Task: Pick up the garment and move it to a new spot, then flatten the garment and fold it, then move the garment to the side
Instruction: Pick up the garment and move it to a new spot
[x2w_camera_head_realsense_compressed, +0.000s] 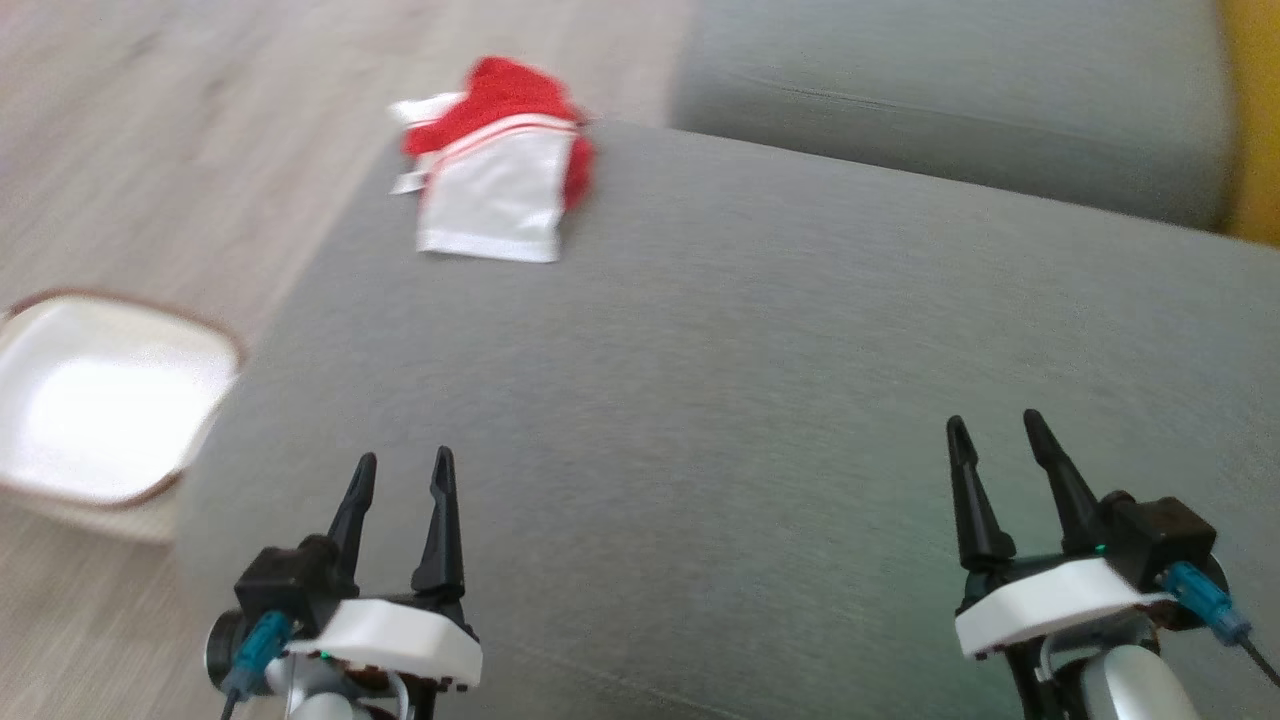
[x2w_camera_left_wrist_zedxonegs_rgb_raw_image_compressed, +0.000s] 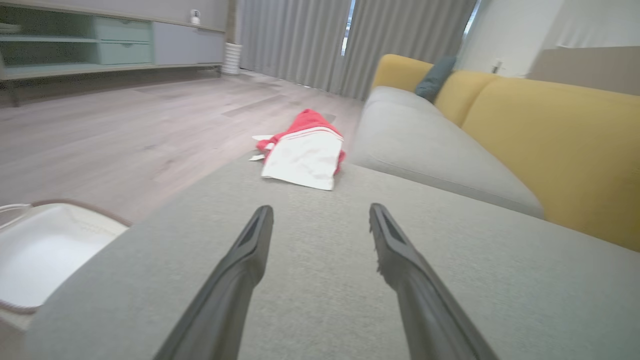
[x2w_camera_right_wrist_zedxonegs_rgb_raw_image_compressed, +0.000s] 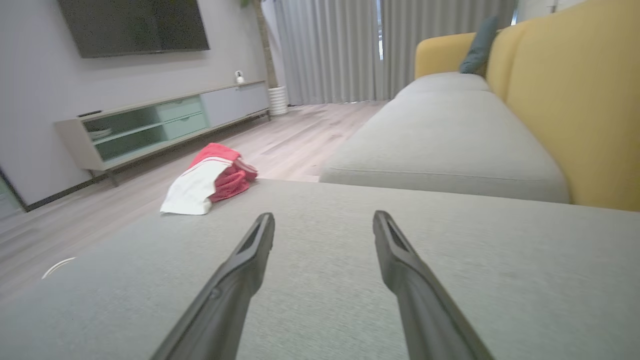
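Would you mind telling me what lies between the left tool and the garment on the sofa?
Only bare grey cushion lies between the left tool and the garment; the head and left wrist views both show it.

One garment (x2w_camera_head_realsense_compressed: 497, 170), one basket (x2w_camera_head_realsense_compressed: 100, 400), one sofa (x2w_camera_head_realsense_compressed: 750, 400), one pillow (x2w_camera_left_wrist_zedxonegs_rgb_raw_image_compressed: 436, 77).

No text, brand, number or sign can be read in any view. A small white tab (x2w_camera_head_realsense_compressed: 406, 184) is seen at the left side of the garment (x2w_camera_head_realsense_compressed: 495, 190), which lies at the far left corner of the grey cushion (x2w_camera_head_realsense_compressed: 720, 400). The tab is too blurred for any print on it to be made out.
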